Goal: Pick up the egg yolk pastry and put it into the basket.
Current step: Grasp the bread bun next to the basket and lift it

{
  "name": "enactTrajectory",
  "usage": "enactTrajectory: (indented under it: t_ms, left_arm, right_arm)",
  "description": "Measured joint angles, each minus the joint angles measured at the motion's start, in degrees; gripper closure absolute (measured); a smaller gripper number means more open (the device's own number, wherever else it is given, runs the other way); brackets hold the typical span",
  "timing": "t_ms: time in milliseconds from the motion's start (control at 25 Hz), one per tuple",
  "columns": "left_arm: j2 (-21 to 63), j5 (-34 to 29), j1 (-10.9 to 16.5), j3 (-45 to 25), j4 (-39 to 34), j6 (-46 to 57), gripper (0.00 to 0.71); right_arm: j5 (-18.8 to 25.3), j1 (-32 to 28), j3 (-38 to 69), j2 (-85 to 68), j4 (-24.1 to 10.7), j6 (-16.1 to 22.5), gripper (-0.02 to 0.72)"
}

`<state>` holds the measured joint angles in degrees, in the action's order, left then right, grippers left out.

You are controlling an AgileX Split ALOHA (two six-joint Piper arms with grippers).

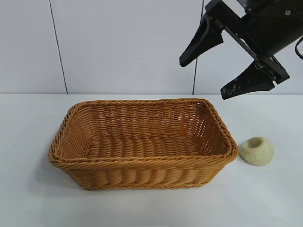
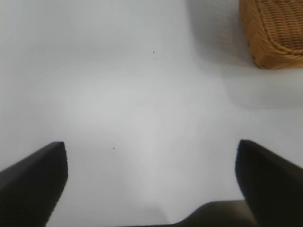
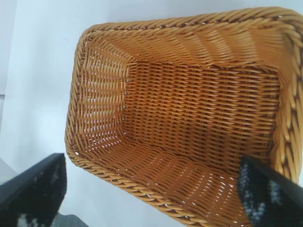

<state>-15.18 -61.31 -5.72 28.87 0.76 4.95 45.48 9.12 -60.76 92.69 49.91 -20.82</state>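
Observation:
The egg yolk pastry, a small pale cream dome with a round dimple, lies on the white table just right of the basket. The orange-brown wicker basket stands mid-table and is empty; it also shows in the right wrist view. My right gripper hangs open and empty high above the basket's right end, up and left of the pastry. My left gripper is open and empty over bare table, with a corner of the basket showing beyond it. The left arm does not show in the exterior view.
The white table stretches around the basket on all sides. A pale panelled wall stands behind it.

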Motion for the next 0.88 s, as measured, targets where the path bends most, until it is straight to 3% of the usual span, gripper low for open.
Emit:
enactTrajectory:
  t_ms: [240,440,560,640,720,880]
  left_arm:
    - [5.7,0.08,5.08,-0.07,0.0,0.0,0.018]
    - [13.68,0.08,5.72,-0.07,-0.15,0.0,0.018]
    - [15.3,-0.12,5.72,-0.07,-0.15,0.0,0.018]
    - [15.3,0.09,5.72,-0.07,-0.15,0.0,0.018]
    - [15.36,0.09,5.72,-0.07,-0.15,0.0,0.018]
    - [15.36,0.13,5.72,-0.07,-0.15,0.0,0.018]
  right_arm:
    - [0.01,0.0,0.0,0.0,0.0,0.0,0.007]
    - [0.15,0.0,-0.2,0.0,-0.07,0.05,0.007]
    - [0.97,0.0,-2.18,0.0,-2.0,1.11,0.007]
    - [2.2,0.0,-4.81,0.0,-5.8,3.59,0.007]
    - [3.86,0.0,-7.59,0.0,-11.99,7.46,0.007]
    - [8.02,0.0,-11.58,0.0,-29.89,17.22,0.007]
